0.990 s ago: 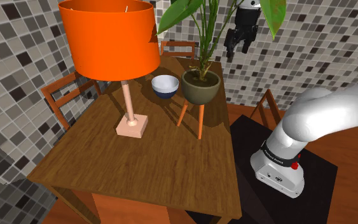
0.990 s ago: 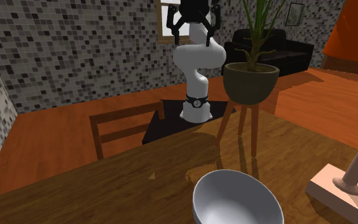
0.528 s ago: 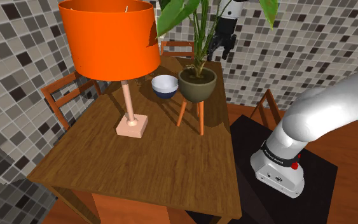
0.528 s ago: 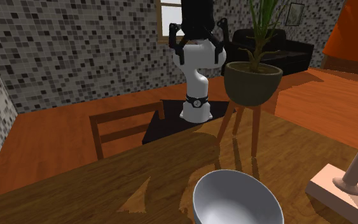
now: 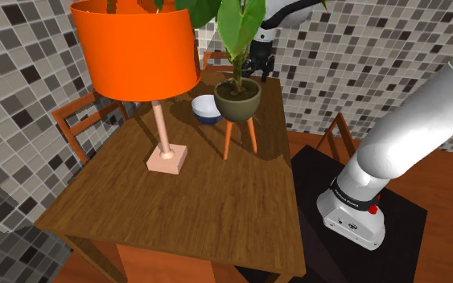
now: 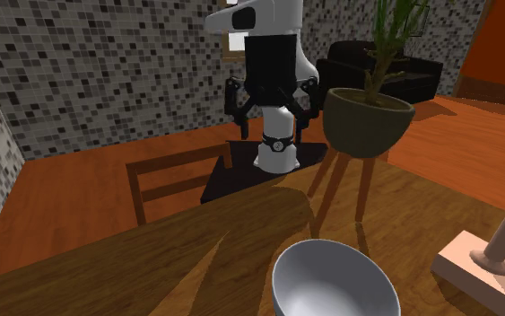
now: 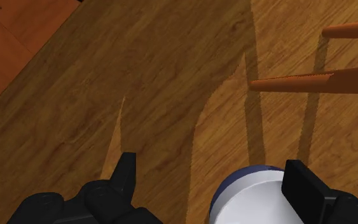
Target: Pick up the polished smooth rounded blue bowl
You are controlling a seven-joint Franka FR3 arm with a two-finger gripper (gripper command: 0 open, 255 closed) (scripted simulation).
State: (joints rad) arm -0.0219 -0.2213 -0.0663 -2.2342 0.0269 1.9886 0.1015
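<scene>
Two black fingers [image 7: 125,170] of the end effector [image 7: 213,164] are spread wide, nothing pinched. We see it hanging over the wooden desk [image 7: 75,95], pointing down. The bowl [image 7: 247,191], blue outside and white inside, sits upright on the desk below the gap between the fingers, nearer one of them and not touched. In the second exterior view the end effector [image 6: 270,103] is up in the air beyond the bowl [image 6: 331,278]. Shoulder view: bowl [image 5: 204,108] at the desk's far end, just beside the dark plant pot [image 5: 238,98] on its orange tripod legs [image 5: 228,143], between that and the orange lamp [image 5: 133,48]. We count one chair [image 5: 84,120] at the desk's left side there.
</scene>
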